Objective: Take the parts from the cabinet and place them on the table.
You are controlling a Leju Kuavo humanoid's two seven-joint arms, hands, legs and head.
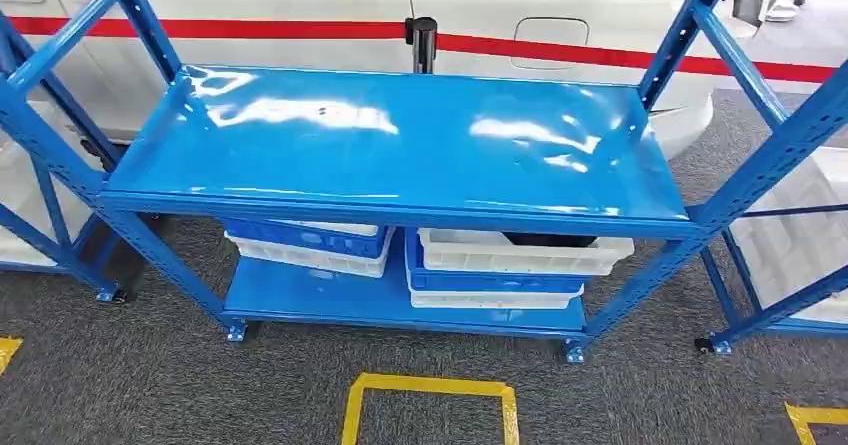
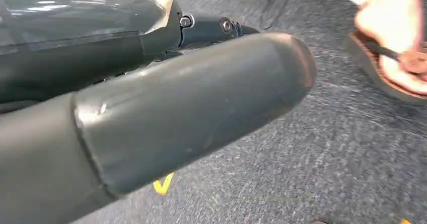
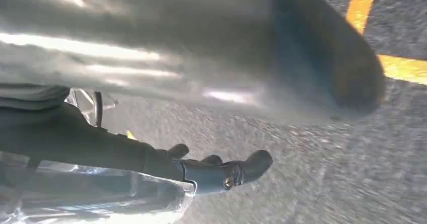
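Note:
The blue cabinet rack (image 1: 400,135) stands in front of me with a bare, shiny top shelf. On its lower shelf the stacked bins include a white bin (image 1: 520,253) on the right with a dark part (image 1: 548,238) showing at its rim. To the left sit a blue bin (image 1: 305,237) and a white one (image 1: 310,257) under it. My left hand (image 2: 166,108) hangs over grey carpet and holds nothing, its dark fingers (image 2: 221,25) stretched out. My right hand (image 3: 201,58) also hangs empty over the carpet, its fingers (image 3: 226,172) loosely extended.
Yellow tape (image 1: 430,385) marks a square on the carpet before the rack. More blue racks stand at the left (image 1: 40,115) and right (image 1: 790,145). Behind are a white body with a red stripe (image 1: 560,53) and a black post (image 1: 424,43). A person's sandalled foot (image 2: 398,58) is near my left hand.

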